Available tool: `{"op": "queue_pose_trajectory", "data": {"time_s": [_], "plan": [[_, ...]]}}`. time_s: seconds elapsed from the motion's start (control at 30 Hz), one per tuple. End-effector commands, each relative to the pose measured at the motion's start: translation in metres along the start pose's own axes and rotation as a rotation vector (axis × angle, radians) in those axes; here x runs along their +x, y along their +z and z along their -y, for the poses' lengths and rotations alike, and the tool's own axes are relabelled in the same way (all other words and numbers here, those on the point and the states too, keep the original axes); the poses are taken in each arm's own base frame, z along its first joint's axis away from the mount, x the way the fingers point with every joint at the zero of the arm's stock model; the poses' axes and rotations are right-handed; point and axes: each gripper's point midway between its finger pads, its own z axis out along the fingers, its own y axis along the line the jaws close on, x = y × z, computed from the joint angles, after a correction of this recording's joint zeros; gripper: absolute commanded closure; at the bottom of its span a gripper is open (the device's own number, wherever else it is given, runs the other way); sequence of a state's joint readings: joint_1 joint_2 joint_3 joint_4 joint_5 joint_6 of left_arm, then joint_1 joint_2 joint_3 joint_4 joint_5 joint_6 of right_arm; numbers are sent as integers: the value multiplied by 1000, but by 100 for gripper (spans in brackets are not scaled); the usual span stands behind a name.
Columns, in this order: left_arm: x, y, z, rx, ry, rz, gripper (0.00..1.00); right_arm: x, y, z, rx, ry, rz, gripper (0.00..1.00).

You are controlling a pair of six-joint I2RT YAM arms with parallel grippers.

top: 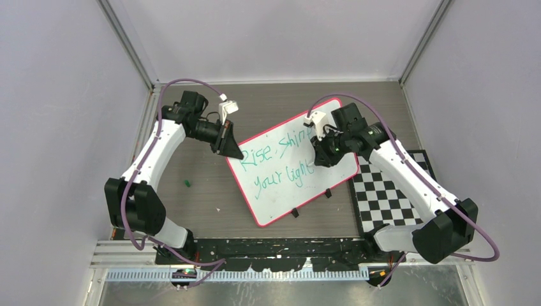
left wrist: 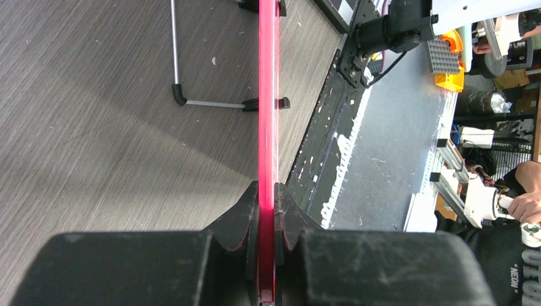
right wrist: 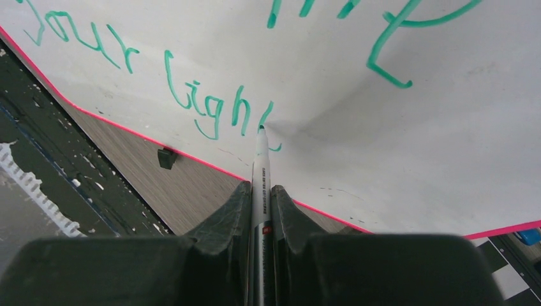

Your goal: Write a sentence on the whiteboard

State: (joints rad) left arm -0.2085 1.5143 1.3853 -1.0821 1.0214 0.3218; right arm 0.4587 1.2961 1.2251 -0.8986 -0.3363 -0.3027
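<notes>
1. The whiteboard (top: 275,203) sat skewed on the tabletop (top: 191,207), between your two arms. It was white with rounded corners and a thin pink-red rim (left wrist: 268,95).
2. The sentence (top: 284,177) ran in teal-green marker over two lines. The top line began "Rise," and its end was hidden under your right arm. The lower line read "your light"; in the right wrist view its last letter looked incomplete.
3. Your left jaws were clamped on the rim at the board's left corner.
4. Your right jaws were closed on the marker (right wrist: 260,167). Its tip met the board at the last stroke of the lower line.
5. Two small black clips (top: 296,212) sat on the long edge facing the arm bases.
6. The board's right corner reached just beside the checkerboard mat (top: 392,194); you could not tell whether they touched.
7. Open tabletop lay left of the board, with a small green object (top: 187,183) on it. More open room lay behind the board, up to the rear wall.
8. In the left wrist view, a thin metal leg (left wrist: 175,51) lay on the tabletop beside the rim.
</notes>
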Motion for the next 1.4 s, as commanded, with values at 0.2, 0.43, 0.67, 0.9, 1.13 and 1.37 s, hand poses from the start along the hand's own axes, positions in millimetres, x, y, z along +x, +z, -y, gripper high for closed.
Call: {"op": "queue_pose_trajectory", "data": {"time_s": [0.2,0.43,0.67,0.9,1.13,1.37], "plan": [[17,15,-3,-1,24,-81,100,-28,2,-5,-8,-24,66,100],[18,14,-2,-5,30,-79,100,-21,5,11,66,-48,41,100],[18,14,-3,-5,29,-79,100,-18,-1,22,103,-39,42,100],[18,14,-2,-5,29,-78,100,-20,-7,25,121,-35,54,100],[17,14,-1,-4,29,-76,100,-21,-16,22,115,-33,60,100],[16,14,0,2,32,-73,100,-11,-32,-1,25,-41,54,100]]}}
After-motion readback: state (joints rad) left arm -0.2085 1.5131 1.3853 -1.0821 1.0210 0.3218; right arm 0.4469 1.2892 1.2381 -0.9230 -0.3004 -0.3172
